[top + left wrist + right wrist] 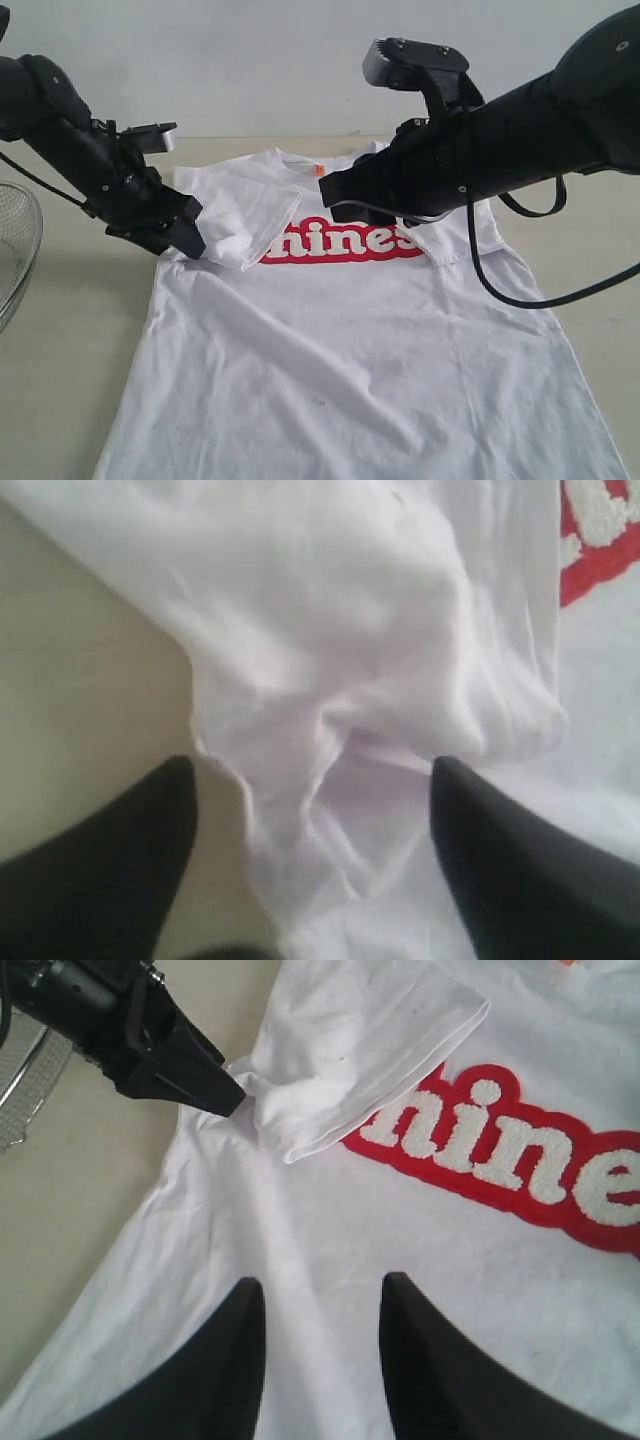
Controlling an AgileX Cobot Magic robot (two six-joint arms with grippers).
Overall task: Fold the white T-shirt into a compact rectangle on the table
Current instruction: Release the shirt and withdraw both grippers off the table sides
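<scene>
The white T-shirt (350,340) lies face up on the table (80,330), its red print (340,243) partly covered. Both sleeves are folded inward over the chest. My left gripper (195,238) sits at one sleeve's bunched outer edge. In the left wrist view its gripper (312,763) is open wide, with loose crumpled cloth (350,630) lying between the fingers, not pinched. My right gripper (328,188) reaches across the middle near the collar. In the right wrist view it (322,1282) hovers open over flat shirt fabric (400,1240), holding nothing.
A round wire-mesh basket (15,250) stands at the table's left edge, close to the left arm. A black cable (500,290) droops from the right arm over the shirt's right shoulder. Bare tabletop (600,270) shows on both sides of the shirt.
</scene>
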